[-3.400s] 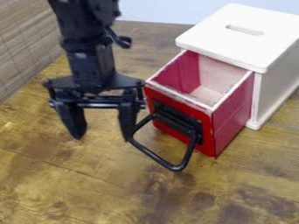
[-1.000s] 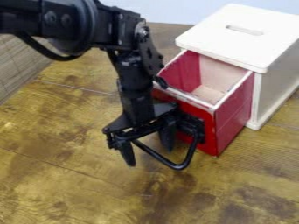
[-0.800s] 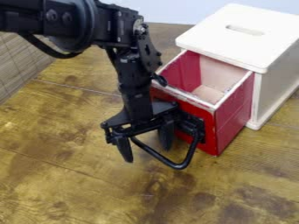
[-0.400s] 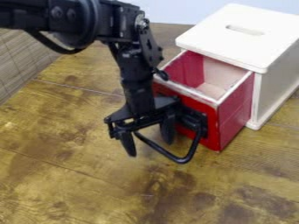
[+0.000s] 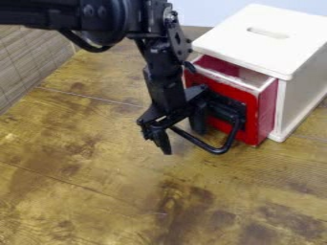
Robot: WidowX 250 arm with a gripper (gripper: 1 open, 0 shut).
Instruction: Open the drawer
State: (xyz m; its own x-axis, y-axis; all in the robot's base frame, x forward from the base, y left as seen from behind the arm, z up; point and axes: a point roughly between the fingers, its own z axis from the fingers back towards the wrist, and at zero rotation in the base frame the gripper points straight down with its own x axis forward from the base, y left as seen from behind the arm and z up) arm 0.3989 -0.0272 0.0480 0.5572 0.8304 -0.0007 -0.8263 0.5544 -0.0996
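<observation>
Where hand [image 5: 183,122] gapes, drawer [image 5: 246,103] just beyond.

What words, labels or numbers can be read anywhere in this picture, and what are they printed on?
None: no readable text shows anywhere in this view.
White cabinet: plain, only a slot in its top.
Red drawer and its black handle: no label or number.
Black robot arm and gripper: no brand or marking can be made out.
Wooden table: grain only.
</observation>
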